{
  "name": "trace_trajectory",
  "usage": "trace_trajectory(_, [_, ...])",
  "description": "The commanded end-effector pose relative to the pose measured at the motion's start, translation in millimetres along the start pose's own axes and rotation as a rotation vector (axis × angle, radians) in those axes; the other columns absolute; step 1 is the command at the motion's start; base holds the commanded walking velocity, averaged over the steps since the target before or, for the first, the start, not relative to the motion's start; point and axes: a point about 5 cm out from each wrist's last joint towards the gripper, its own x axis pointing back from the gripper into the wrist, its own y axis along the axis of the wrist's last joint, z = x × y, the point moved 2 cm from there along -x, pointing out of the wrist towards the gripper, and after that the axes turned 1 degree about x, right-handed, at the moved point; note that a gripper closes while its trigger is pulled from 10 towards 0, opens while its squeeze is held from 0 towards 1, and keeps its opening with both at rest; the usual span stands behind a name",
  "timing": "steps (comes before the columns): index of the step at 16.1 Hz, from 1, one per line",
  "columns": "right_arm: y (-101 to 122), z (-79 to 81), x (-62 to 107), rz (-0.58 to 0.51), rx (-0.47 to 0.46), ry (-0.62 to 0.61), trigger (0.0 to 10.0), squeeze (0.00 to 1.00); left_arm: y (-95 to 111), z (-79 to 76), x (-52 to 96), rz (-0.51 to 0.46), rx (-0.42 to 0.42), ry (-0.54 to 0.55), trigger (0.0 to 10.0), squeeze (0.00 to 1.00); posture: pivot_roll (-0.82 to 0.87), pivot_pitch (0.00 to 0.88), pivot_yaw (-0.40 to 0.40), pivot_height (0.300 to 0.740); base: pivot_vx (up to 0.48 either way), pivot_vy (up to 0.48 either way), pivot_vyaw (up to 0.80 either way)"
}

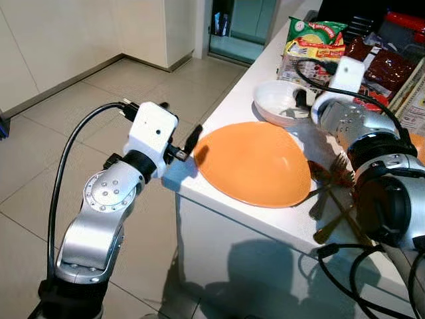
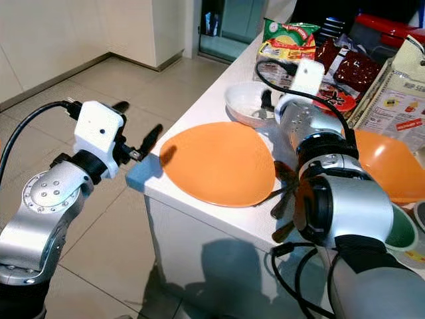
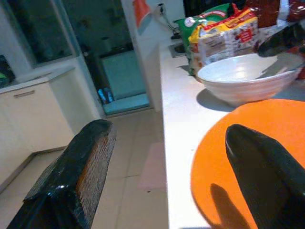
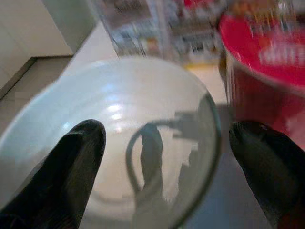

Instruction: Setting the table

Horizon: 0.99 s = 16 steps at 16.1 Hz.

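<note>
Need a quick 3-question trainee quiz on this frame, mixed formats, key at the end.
1. True or false: the right pincer is open over the white bowl.
2. The left pincer is open at the edge of which item: A) orange plate B) fork C) snack bag?
3. Fill in: the fork lies on the counter to the plate's ____ side, from the robot's view.

Key: 1 true; 2 A; 3 right.
</note>
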Motion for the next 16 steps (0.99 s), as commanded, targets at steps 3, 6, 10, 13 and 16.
trace_trajectory(3, [-10.9, -4.7, -0.5, 0.079, -0.14, -0.004, 10.0, 0.0, 2.6, -12.0, 4.1, 0.004, 0.011, -0.077, 10.0, 0.0, 0.04, 0.0, -0.109, 0.74, 0.0, 0.0, 0.0])
trace_trajectory(6, [-20.6, -3.8, -0.6, 0.138, -0.269, 0.017, 10.0, 0.0, 4.0, -24.2, 9.2, 0.01, 0.038, -0.175, 10.0, 0.0, 0.04, 0.0, -0.11, 0.74, 0.0, 0.0, 0.0])
trace_trajectory(10, [-29.0, -2.7, -0.3, 0.193, -0.398, 0.036, 8.3, 0.0, 6.6, -34.9, 12.9, 0.003, 0.069, -0.252, 10.0, 0.0, 0.04, 0.0, -0.105, 0.74, 0.0, 0.0, 0.0])
trace_trajectory(13, [-35.8, -5.9, -0.5, 0.218, -0.432, 0.02, 0.0, 0.0, 7.0, -34.7, 12.9, 0.004, 0.07, -0.257, 10.0, 0.0, 0.04, 0.0, -0.104, 0.74, 0.0, 0.0, 0.0])
trace_trajectory(16, [-38.6, -7.2, -0.3, 0.238, -0.492, 0.014, 0.0, 0.0, 8.1, -35.9, 12.6, 0.003, 0.073, -0.264, 10.0, 0.0, 0.03, 0.0, -0.102, 0.74, 0.0, 0.0, 0.0])
